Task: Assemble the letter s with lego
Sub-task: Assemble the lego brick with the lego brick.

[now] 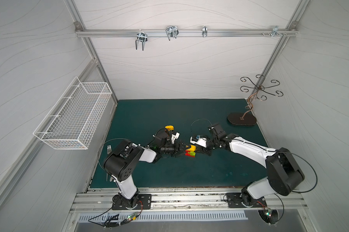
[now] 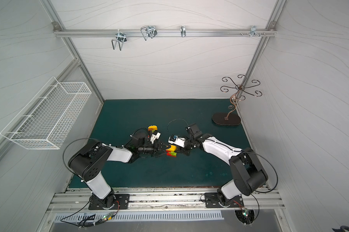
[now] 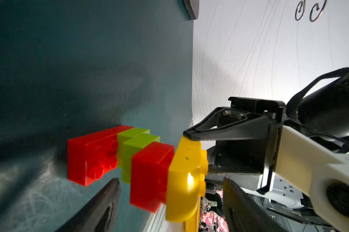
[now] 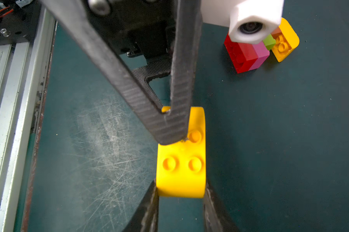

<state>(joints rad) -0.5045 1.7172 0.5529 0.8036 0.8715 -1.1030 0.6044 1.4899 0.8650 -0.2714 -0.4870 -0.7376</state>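
Assembly of the S is judged about half done. Two sub-assemblies stand on the counter [image 1: 189,176], and joining them remains.

The stepped stack [image 3: 129,158], near the counter's centre, counts two red pieces, two lime green and one yellow brick [image 4: 181,166] on top: five in all. The second cluster [image 4: 258,50], near it at 11 o'clock, shows one each of red, pink, lime green, orange-brown and yellow; part of it is hidden.

The right claw [image 1: 197,151], entering from 3 o'clock, is clamped on the yellow brick. The left claw [image 1: 184,150], from 9 o'clock, stands spread astride the stack and grips nothing.
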